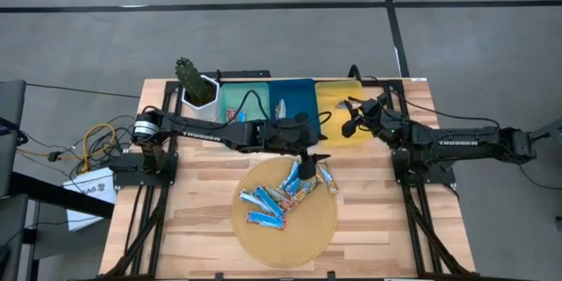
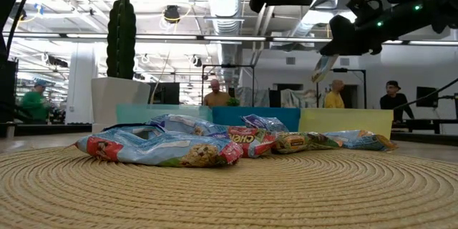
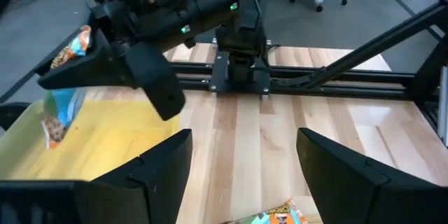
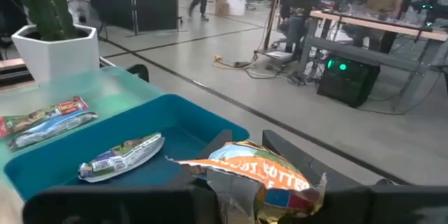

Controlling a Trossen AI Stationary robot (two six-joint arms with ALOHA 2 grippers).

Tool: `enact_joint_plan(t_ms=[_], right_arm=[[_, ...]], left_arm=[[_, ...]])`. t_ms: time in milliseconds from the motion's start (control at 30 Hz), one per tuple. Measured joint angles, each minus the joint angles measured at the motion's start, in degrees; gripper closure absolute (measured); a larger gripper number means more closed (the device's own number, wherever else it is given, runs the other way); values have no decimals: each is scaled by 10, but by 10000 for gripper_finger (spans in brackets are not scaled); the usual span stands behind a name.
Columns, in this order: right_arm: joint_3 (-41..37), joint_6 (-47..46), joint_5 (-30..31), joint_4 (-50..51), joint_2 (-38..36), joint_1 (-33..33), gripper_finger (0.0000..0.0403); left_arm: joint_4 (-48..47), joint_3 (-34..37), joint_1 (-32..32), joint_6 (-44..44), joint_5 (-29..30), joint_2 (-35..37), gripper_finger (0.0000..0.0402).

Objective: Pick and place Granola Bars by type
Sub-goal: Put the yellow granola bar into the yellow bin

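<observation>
- The left hand hangs above the far edge of the round woven mat, nearly level, its two fingers spread wide with nothing between them.
- Just below it lies the pile of granola bars on the mat; in the low view they lie as a heap of blue-white wrappers.
- The right hand reaches in over the yellow tray, raised off the worktop.
- Its fingers are clamped on an orange-wrapped bar, which dangles from it.
- Beyond that hand, the blue tray holds one silver-wrapped bar, and the teal tray two more.
- A potted cactus stands past the teal tray.
</observation>
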State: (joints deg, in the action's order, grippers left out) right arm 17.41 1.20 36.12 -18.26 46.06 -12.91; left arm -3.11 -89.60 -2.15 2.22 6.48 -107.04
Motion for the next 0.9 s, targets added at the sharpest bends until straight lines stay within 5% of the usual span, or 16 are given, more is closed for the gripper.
enact_joint_plan(t_ms=[200,567,900], right_arm=[[57,-47,-3,110,11,-19,337],[212,-114,-96,329,79,-79,337],[278,-145,-250,409,154,-142,337]], left_arm=[[0,0,0,-3,0,0,152],[-2,0,0,-2,1,0,152],[-27,0,0,5,2,0,152]])
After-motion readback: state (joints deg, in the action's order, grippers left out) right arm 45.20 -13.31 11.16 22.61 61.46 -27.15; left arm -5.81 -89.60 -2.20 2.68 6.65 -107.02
